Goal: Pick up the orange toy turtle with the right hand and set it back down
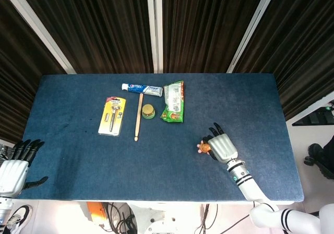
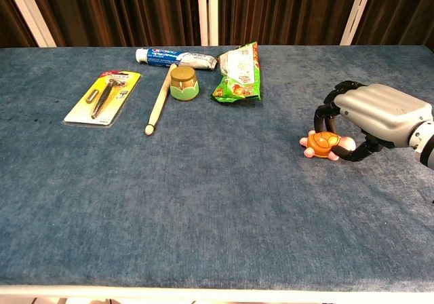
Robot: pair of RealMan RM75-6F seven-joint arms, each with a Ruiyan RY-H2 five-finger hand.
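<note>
Head view: toothpaste tube [image 1: 142, 89], green snack packet [image 1: 173, 102], drumstick [image 1: 139, 116], small green-gold pot [image 1: 148, 110], yellow razor pack [image 1: 113, 116] clustered near far edge of surface [image 1: 78, 150], well apart from orange toy turtle [image 1: 204, 147]. Left robot hand [image 1: 15, 167] off near-left corner, fingers spread, holding nothing.

Chest view: right robot hand [image 2: 369, 114] toward right edge, fingers [image 2: 324, 110] curled over turtle [image 2: 321, 144], thumb at its near side, gripping it; whether turtle is touching surface [image 2: 203, 202] cannot tell.

Orange-shelled toy turtle [image 2: 323, 144] with pink feet; silver right hand [image 2: 369, 118] with black fingers [image 2: 325, 109]; dark blue tabletop [image 2: 203, 195]. At 11 o'clock: yellow razor card [image 2: 103, 98], green snack packet [image 2: 239, 72], white-and-blue toothpaste tube [image 2: 175, 57].
</note>
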